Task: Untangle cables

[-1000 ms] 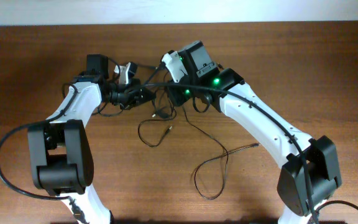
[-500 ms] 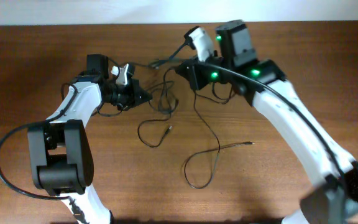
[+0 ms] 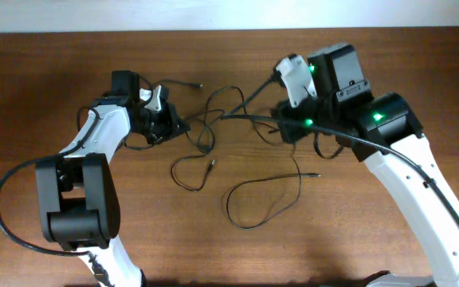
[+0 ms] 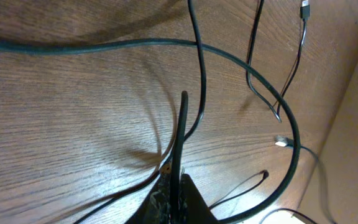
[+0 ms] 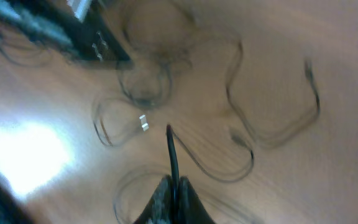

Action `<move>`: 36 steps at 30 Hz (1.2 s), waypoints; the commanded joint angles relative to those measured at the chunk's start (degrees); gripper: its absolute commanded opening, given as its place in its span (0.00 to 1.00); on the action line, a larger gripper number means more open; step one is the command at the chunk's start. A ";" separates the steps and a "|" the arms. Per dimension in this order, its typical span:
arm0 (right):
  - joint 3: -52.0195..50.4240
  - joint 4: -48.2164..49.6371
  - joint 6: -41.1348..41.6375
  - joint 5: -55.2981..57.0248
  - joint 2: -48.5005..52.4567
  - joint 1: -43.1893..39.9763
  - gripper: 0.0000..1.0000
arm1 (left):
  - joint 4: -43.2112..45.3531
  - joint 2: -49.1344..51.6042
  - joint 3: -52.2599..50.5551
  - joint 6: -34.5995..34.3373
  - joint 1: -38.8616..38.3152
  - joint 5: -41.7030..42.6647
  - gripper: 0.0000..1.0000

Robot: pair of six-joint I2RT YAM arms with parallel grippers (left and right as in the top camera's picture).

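Right, I see both sets of jaws pinched shut on the cables (image 3: 207,134). The left jaws grip one cord (image 4: 180,134), which stands up from between them just over the tabletop (image 3: 46,72). The right jaws clamp a strand (image 5: 172,155) at the right end of the tangle, though that wrist view is blurred. The rest lies slack on the wood between the arms: crossed loops beside the left jaws, and one wide loop toward the near edge, its plug (image 3: 315,175) lying free.
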 commanded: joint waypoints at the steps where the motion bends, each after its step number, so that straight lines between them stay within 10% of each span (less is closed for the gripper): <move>1: -0.02 -7.06 -0.57 7.56 3.17 -0.28 0.04 | 0.07 0.63 -0.22 -0.55 0.28 -0.46 0.08; 15: -9.66 -14.12 -0.39 -3.48 14.12 1.64 0.05 | 0.09 0.63 -0.22 -0.55 0.28 -0.66 0.11; 24: -20.39 5.07 4.59 -11.37 14.25 12.15 0.64 | 0.09 0.63 -0.22 -0.55 0.28 -0.66 0.15; 36: -24.96 12.94 28.35 17.07 14.75 29.59 0.63 | 0.11 0.63 -0.22 -0.55 0.28 -0.66 0.16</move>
